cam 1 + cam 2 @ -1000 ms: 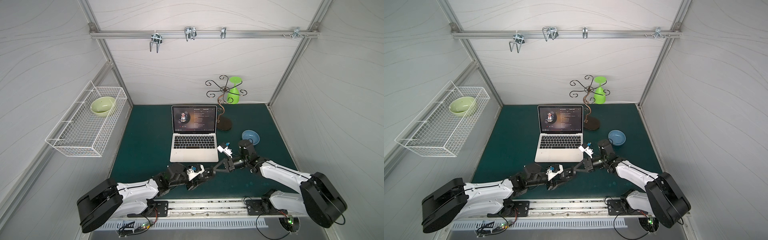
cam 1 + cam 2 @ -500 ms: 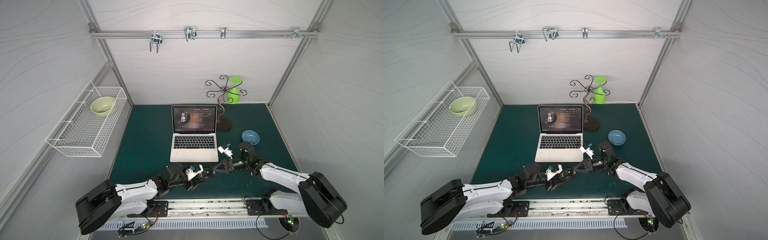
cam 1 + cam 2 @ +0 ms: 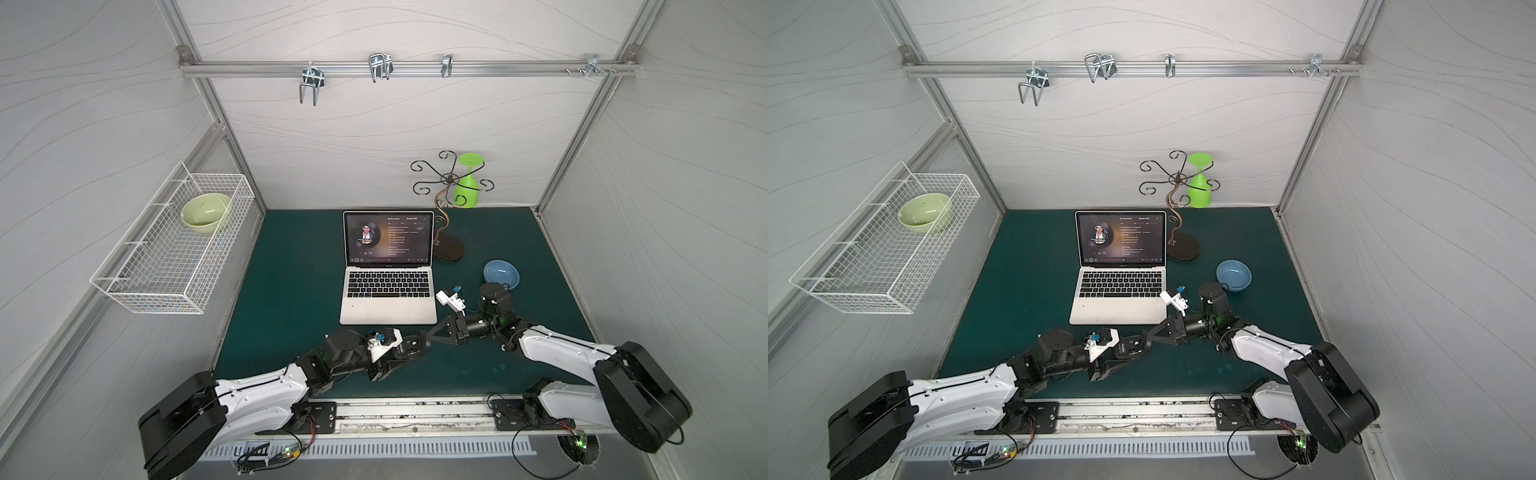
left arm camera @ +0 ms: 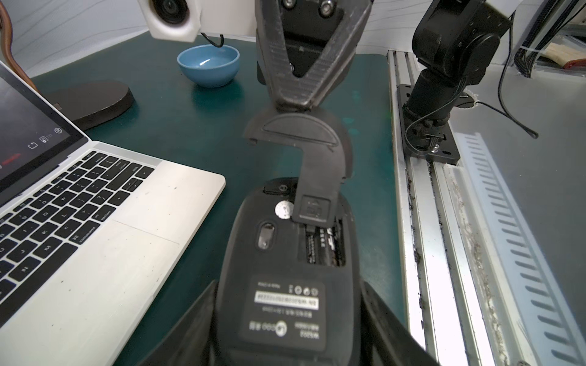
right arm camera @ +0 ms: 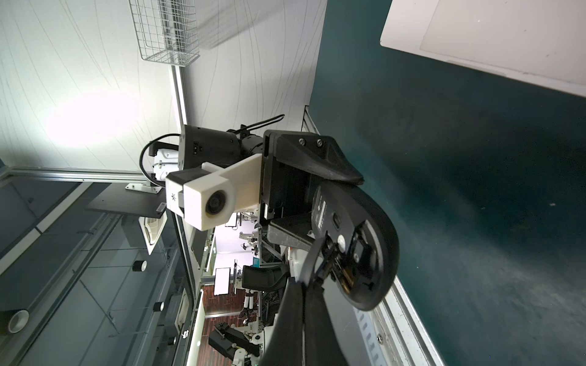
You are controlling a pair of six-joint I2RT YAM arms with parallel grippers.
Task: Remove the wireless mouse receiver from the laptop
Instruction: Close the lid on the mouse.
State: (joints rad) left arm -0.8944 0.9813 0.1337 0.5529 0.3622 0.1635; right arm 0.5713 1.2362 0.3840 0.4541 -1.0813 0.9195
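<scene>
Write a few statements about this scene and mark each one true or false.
1. The left claw holds the mouse underside up. True.
2. The right claw is open and empty. False: it is shut on the mouse's battery cover.
3. The laptop is closed. False: it stands open with its screen lit.
4. The blue bowl sits on the teal mat. True.
</scene>
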